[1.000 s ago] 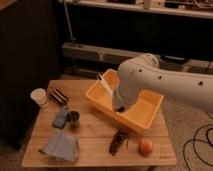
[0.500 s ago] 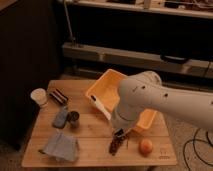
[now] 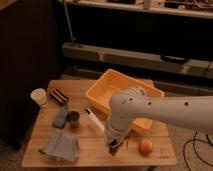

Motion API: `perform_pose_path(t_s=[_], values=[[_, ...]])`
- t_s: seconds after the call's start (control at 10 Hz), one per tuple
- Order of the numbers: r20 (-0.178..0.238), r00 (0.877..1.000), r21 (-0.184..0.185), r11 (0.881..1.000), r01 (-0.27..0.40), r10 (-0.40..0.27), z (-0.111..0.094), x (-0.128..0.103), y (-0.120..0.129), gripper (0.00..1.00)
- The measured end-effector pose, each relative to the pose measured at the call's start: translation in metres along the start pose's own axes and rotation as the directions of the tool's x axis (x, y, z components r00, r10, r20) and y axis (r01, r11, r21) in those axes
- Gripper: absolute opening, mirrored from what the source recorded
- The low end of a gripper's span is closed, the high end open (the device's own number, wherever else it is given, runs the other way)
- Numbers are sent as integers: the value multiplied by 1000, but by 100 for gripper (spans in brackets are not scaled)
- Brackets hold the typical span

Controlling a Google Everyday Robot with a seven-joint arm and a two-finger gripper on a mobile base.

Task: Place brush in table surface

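Brush (image 3: 93, 119) looked light and stiff, best taken mid-shaft; my pincer (image 3: 114, 146) hung to its right, grip state unclear.

My white arm (image 3: 155, 111) stretches in from the right, bent sharply, with the gripper (image 3: 114, 146) hanging beneath it, pointed downward.

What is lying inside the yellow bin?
In the uncovered part of the bin, no object shows. The arm covers its front part, so that part is unknown. The gripper hangs well above the table surface, in front of the bin.
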Motion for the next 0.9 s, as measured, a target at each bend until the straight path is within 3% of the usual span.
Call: perform_pose_path(t_s=[0.5,0.7,0.9], values=[[3,1000,-47,999,7,-7,56,-39,13,0],[10,1000,-74,997,-20,21,83,-54,15,0],[34,997,-77,995,-69,72,104,-68,15,0]])
